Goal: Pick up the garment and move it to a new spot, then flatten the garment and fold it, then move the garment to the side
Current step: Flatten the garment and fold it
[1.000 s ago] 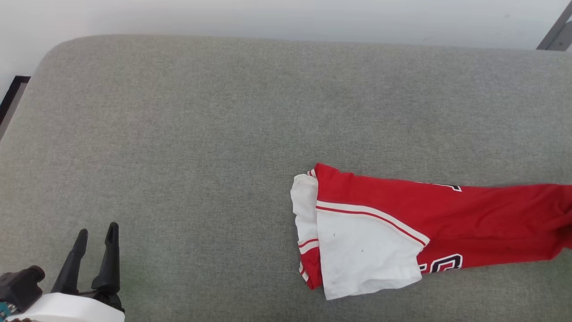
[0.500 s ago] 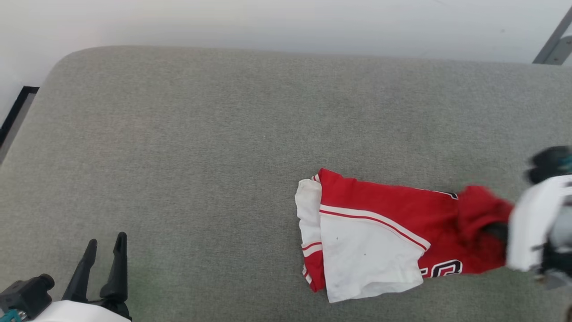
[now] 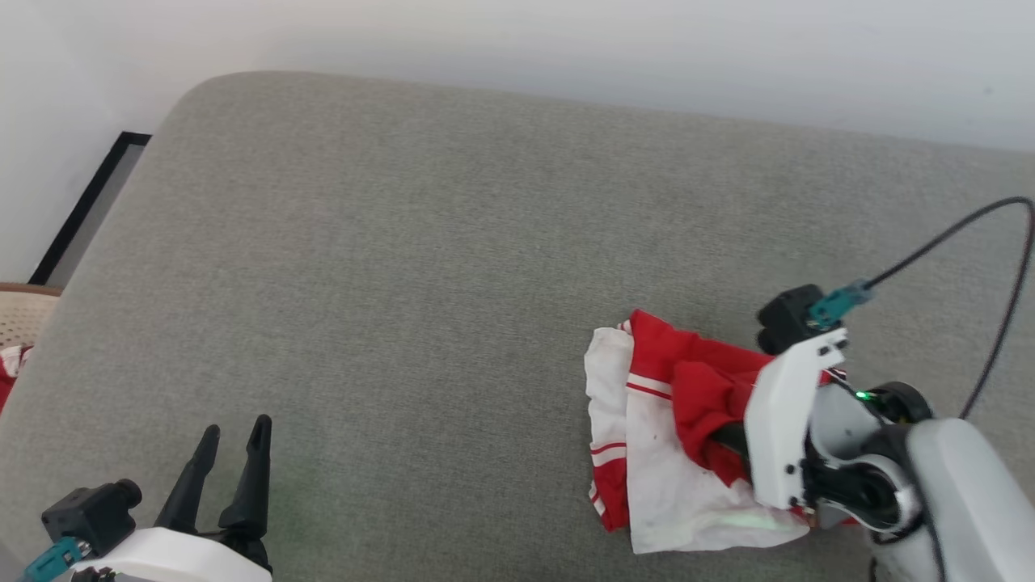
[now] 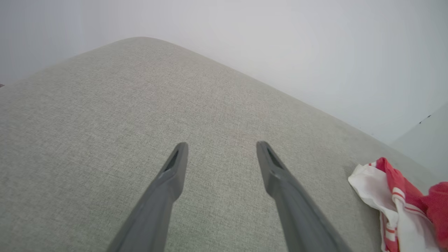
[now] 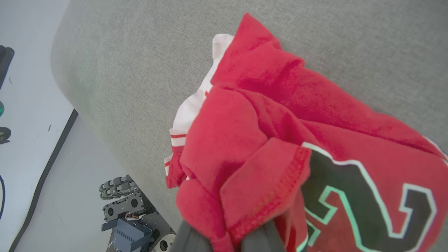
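Observation:
The garment (image 3: 659, 465), a red jersey with white sleeves and striped trim, lies bunched on the right part of the grey cushion (image 3: 388, 275). My right gripper (image 3: 728, 436) is shut on a red hemmed edge and holds that end over the white sleeve. In the right wrist view the red fabric (image 5: 259, 140) drapes over the gripper (image 5: 227, 239), with black white-outlined numerals on the right. My left gripper (image 3: 237, 428) stands open at the lower left, far from the cloth. Its fingers (image 4: 221, 145) hold nothing, and the garment (image 4: 395, 196) lies off to their right.
A beige perforated basket (image 3: 20, 311) with a small red-and-white cloth (image 3: 6, 376) peeks in at the left edge. A black cable (image 3: 970, 234) loops above my right wrist. White wall runs behind the cushion. My wheeled base (image 5: 133, 217) stands on the floor below the cushion's edge.
The camera has turned, shifting the whole picture. My right arm came in from the right, carrying the garment's red end leftward over the rest, so the cloth is now shorter and bunched. The left gripper stays open.

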Available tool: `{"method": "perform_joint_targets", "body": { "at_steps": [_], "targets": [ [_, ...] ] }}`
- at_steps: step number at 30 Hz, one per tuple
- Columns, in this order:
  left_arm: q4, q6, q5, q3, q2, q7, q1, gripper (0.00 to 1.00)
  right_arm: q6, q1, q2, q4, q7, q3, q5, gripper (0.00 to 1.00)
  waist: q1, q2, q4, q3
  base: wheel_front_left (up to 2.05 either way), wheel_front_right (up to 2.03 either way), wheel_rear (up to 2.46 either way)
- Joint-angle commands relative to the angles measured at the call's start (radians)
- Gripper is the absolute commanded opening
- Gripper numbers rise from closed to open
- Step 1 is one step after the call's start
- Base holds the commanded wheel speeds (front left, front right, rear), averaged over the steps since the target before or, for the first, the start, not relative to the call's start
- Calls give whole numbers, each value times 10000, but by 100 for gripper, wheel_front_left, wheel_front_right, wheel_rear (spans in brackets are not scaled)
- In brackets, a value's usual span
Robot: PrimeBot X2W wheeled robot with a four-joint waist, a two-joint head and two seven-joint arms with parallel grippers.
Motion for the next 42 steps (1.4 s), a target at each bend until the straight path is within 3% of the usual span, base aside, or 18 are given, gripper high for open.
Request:
{"method": "perform_joint_targets", "body": {
  "at_steps": [1, 2, 3, 4, 12, 25, 33, 42],
  "targets": [
    [61, -60, -22, -59, -22, -7, -168, 100, -4, -250, 94, 323, -305, 171, -121, 3, 0, -1, 113, -33, 0, 0, 0],
    [99, -68, -50, -82, -28, -13, -184, 100, -4, -332, 141, 527, -443, 250, -141, 28, 0, -1, 134, -50, 0, 0, 0],
    [124, -78, -55, -96, -28, -18, -207, 100, -4, -419, 157, 645, -577, 329, -177, 47, 0, -1, 151, -64, 0, 0, 0],
    [141, -86, -71, -100, -23, -27, -220, 100, -4, -510, 183, 755, -680, 392, -147, 100, 0, -1, 152, -79, 0, 0, 0],
    [155, -83, -228, 77, 97, -110, 31, 100, -4, -788, 111, 368, -1029, 242, 599, 100, 0, -1, -313, -232, 0, 0, 0],
    [-68, 29, -44, 365, 278, -176, 343, 100, -4, -227, -229, -1010, -1768, -1251, 977, 100, 0, -1, -1397, -617, 0, 0, 0],
    [-291, 58, 280, 663, 328, -218, 666, 100, -4, 617, -874, -1298, -4648, -1625, 291, 100, 0, -1, -1965, -1056, 0, 0, 0],
    [-745, 133, 1390, 1292, 242, -243, 1328, 100, -4, 2222, -1173, -373, -8513, -1564, -615, 100, 0, -1, -2370, -1589, 0, 0, 0]
  ]
}}
